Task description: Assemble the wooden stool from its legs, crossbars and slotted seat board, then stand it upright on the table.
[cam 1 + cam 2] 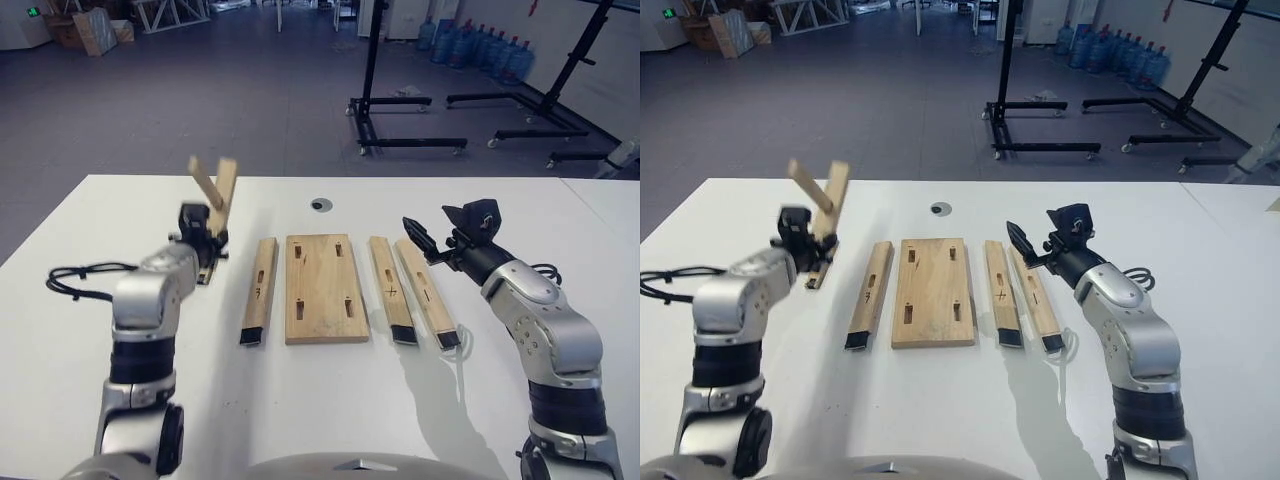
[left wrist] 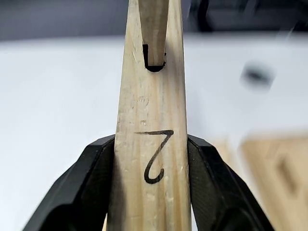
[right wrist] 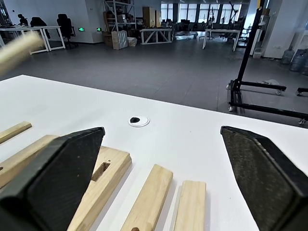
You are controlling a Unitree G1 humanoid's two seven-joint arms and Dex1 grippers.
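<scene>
My left gripper (image 1: 205,228) is shut on a wooden leg (image 2: 150,144) marked "2", held upright over the table's left part. A crossbar (image 2: 154,24) sits in the leg's slot, and the two form a V (image 1: 213,180). The slotted seat board (image 1: 325,288) lies flat in the middle, with one leg (image 1: 260,290) to its left and two legs (image 1: 390,288) (image 1: 428,292) to its right. My right gripper (image 1: 448,228) hovers open and empty above the far ends of the right legs (image 3: 149,202).
A round cable hole (image 1: 320,204) lies behind the seat board. A black cable (image 1: 75,278) loops out from my left arm above the white table (image 1: 330,400). Black wheeled stands (image 1: 410,140) are on the floor beyond the far edge.
</scene>
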